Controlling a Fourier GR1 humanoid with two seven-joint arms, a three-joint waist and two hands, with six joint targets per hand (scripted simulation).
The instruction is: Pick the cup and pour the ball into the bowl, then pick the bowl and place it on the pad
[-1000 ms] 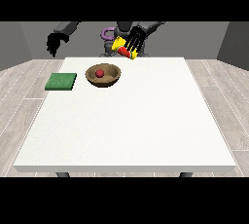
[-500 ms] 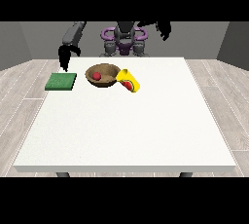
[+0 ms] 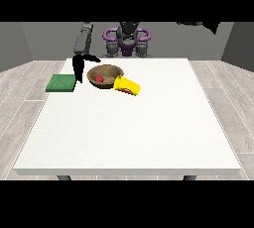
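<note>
The brown bowl [image 3: 105,77] stands at the table's far left part with the red ball [image 3: 99,79] inside it. The yellow cup [image 3: 127,85] lies on its side against the bowl's right rim, its mouth turned to the right and front; no hand holds it. The green pad [image 3: 61,83] lies flat to the left of the bowl. Between pad and bowl, the hand at the view's left [image 3: 79,67] hangs with its fingers pointing down and its thumb stretched towards the bowl's left rim. The hand at the view's right [image 3: 199,24] is raised high at the picture's upper edge, far from everything.
The white table [image 3: 129,133] stretches wide towards the camera in front of the bowl and cup. The robot's torso [image 3: 127,39] stands behind the far edge.
The cup has left the hand at the view's right and now lies by the bowl. That hand has swung up and outwards. The other hand has come down beside the bowl's left rim.
</note>
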